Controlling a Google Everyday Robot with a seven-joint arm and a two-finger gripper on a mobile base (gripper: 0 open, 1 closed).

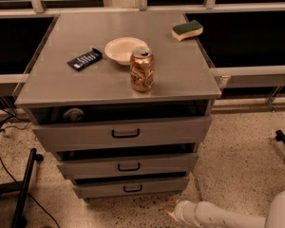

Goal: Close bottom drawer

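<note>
Camera view: grey metal cabinet [180, 75]; its shallow grey bottom drawer [99, 190], lowest of three, sits slightly pulled out. Gripper [173, 212] is low near the floor, just beyond the drawer's right corner; apart or together, cannot tell. Approach or backing-off step, cannot tell which. Next: push the front squarely inward.

Grey table [180, 82], three drawers under the top, each ajar with a dark gap above its front. Bottom drawer [104, 190] stands out slightly, black bar handle [133, 188] centred. Middle drawer [85, 167] and top drawer [76, 134] are above it. Pincer [174, 212] is near the floor at 5 o'clock from the bottom drawer, on a white arm [218, 216] entering from 4 o'clock, apparently not touching the drawer. On the table: can [142, 69] upright near the front edge, a little right of centre, white bowl [123, 49] at its 11 o'clock, dark packet [84, 59] at the bowl's 8 o'clock, sponge [187, 29] at 1 o'clock.
</note>
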